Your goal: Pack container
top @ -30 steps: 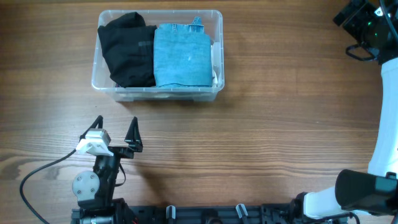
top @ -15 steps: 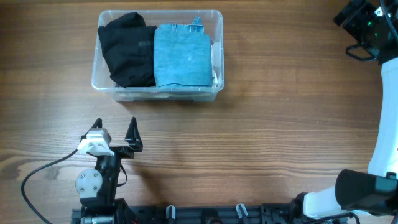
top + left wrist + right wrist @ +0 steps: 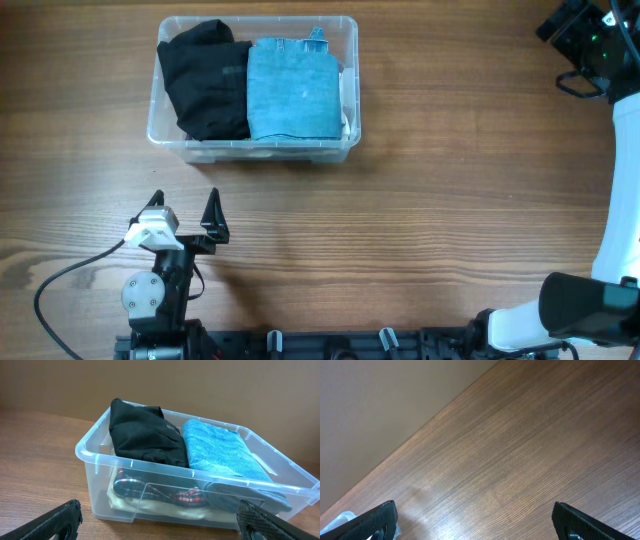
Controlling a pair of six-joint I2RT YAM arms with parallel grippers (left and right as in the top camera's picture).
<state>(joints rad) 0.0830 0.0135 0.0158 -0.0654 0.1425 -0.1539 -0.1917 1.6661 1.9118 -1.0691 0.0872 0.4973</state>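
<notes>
**Packed bin, both hands spread**

The clear rectangular plastic container (image 3: 255, 151) sits on the wooden tabletop (image 3: 450, 200), holding a black folded garment (image 3: 203, 80) beside a blue folded garment (image 3: 292, 90). The left hand (image 3: 185, 200) faces it, fingers apart. The right hand (image 3: 475, 517), also spread, hangs well apart.

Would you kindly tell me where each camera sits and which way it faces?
Overhead: above the table, facing straight down on the container and left hand; right arm at the edge.
Left wrist: low, facing the container's side; own fingertips in bottom corners.
Right wrist: angled down at table and wall; own fingertips too.
Shared: overhead and left wrist both show the container.
</notes>
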